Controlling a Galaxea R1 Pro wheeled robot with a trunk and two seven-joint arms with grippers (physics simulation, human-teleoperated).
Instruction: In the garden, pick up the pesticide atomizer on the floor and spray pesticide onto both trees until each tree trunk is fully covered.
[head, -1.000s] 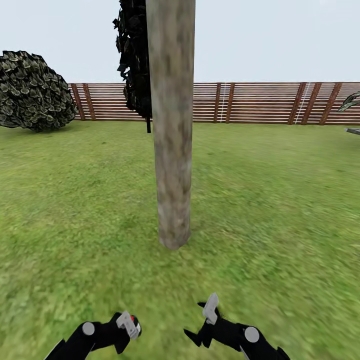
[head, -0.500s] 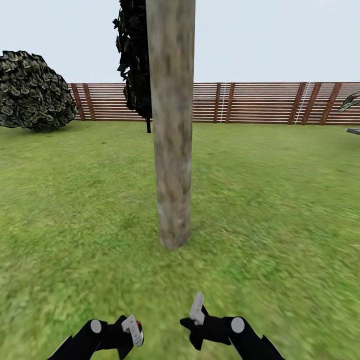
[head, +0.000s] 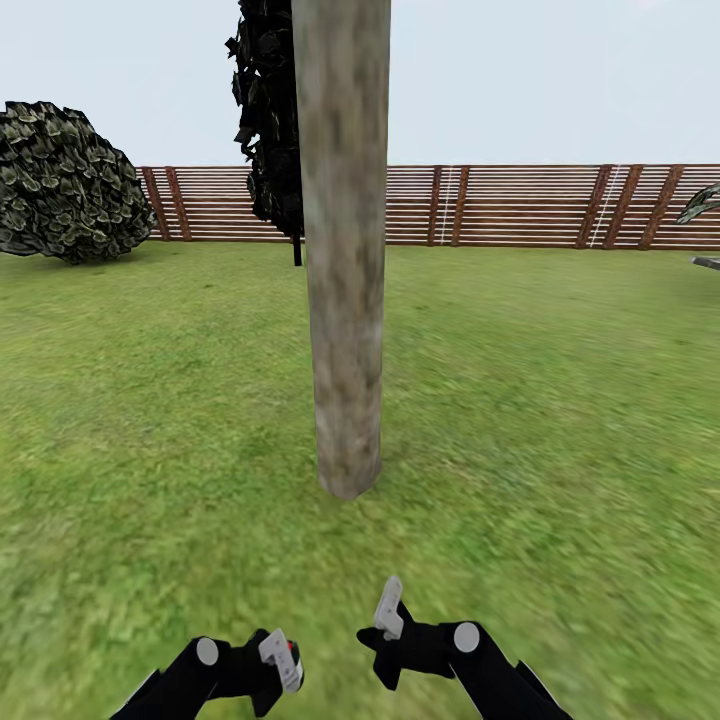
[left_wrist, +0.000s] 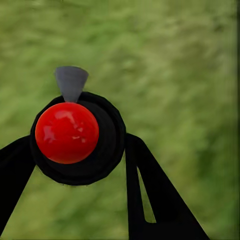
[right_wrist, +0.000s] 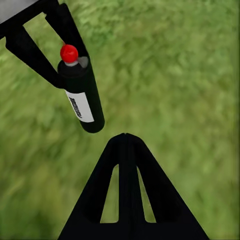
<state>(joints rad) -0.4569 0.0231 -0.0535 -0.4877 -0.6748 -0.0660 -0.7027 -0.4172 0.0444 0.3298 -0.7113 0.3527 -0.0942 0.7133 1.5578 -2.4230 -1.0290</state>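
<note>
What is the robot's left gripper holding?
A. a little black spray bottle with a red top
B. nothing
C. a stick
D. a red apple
A: the left gripper is clamped around the pesticide atomizer, a small black bottle with a red top.

Head view: high, facing forward and slightly down across lawn (head: 560, 400) to the near tree trunk (head: 345, 300) and far fence (head: 520, 205).
Left wrist view: very close, looking down onto the pesticide atomizer (left_wrist: 75, 132).
Right wrist view: near, looking down over grass; shares that atomizer (right_wrist: 80, 92) with the left.
</note>
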